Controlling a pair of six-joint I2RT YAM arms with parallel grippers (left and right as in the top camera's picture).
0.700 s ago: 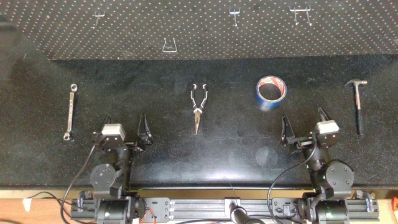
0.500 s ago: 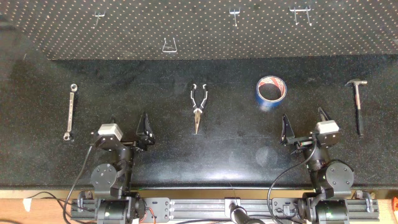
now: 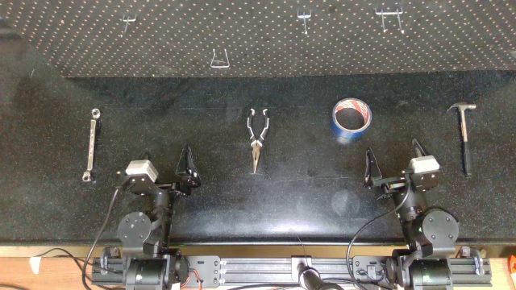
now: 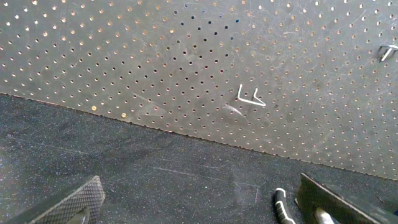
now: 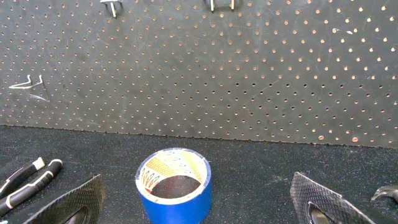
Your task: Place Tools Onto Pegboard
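Four tools lie on the black mat (image 3: 306, 193) below the pegboard (image 3: 258, 36): a wrench (image 3: 91, 145) at the left, pliers (image 3: 257, 137) in the middle, a blue tape roll (image 3: 352, 118) and a hammer (image 3: 463, 138) at the right. My left gripper (image 3: 165, 165) is open, low near its base, between wrench and pliers; a pliers handle (image 4: 281, 205) shows beside one of its fingers (image 4: 336, 199). My right gripper (image 3: 393, 159) is open, short of the tape roll (image 5: 174, 186), which sits between its fingers as seen from the wrist. Neither gripper holds anything.
Wire hooks hang on the pegboard: one at the upper left (image 3: 127, 20), a loop hook (image 3: 219, 59) lower down, one (image 3: 304, 18) above the pliers, a double hook (image 3: 389, 16) at the right. The mat between the tools is bare.
The left arm's wrist has shifted slightly to the left. The right arm and all tools have stayed in place.
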